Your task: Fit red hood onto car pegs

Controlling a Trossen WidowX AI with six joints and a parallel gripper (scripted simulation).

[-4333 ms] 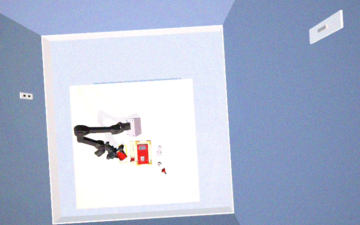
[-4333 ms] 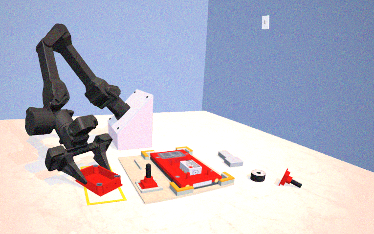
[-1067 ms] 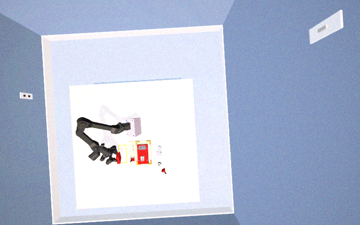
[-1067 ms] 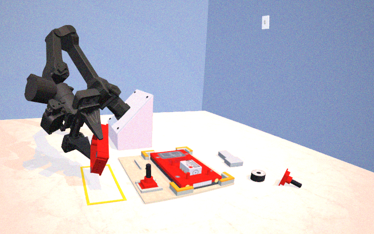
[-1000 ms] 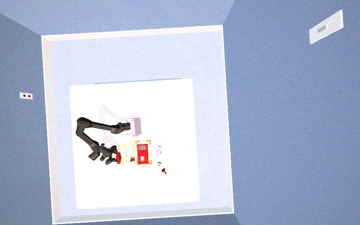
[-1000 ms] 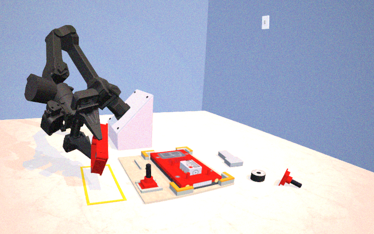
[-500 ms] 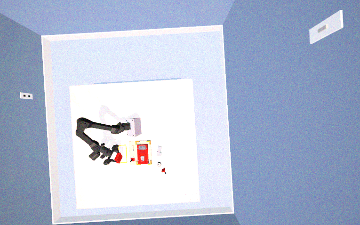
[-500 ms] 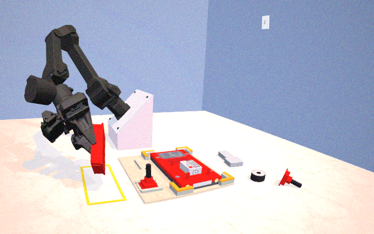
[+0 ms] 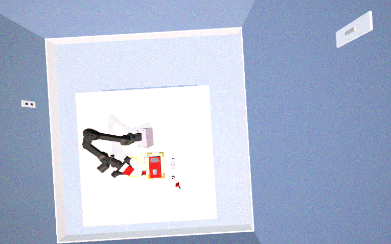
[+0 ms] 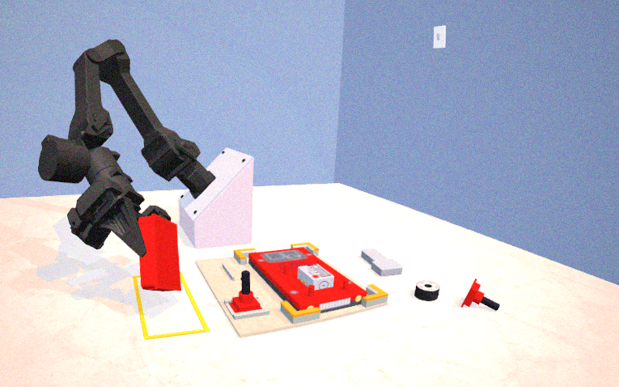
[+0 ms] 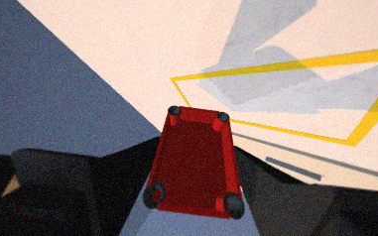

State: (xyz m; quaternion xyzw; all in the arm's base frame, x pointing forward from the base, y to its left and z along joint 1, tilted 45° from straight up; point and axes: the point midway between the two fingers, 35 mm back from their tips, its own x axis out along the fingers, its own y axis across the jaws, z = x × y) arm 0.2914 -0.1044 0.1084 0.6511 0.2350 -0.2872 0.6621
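The red hood (image 9: 128,170) (image 10: 160,254) (image 11: 192,164) is in the air, held steeply on edge over the far left of the yellow outline. Its open underside with the corner bosses faces the wrist camera. My gripper (image 9: 128,169) (image 11: 195,145) is shut on the hood's two long sides; in the exterior view one finger shows in front of it and the other is mostly hidden. The red chassis (image 9: 159,166) (image 10: 277,278) sits in the jig with yellow corners (image 10: 299,312). The pale engine block (image 9: 154,172) (image 10: 315,278) is on its deck, with pegs (image 10: 311,290) (image 10: 345,284) upright around it.
The yellow outline (image 9: 137,166) (image 10: 175,334) (image 11: 287,64) lies left of the jig board (image 10: 215,278). A red part with an upright black rod (image 10: 245,300) stands on the board. A grey block (image 10: 381,263), black wheel (image 10: 426,291) and tipped red part (image 10: 468,295) lie right. The arm's base (image 10: 225,206) is behind.
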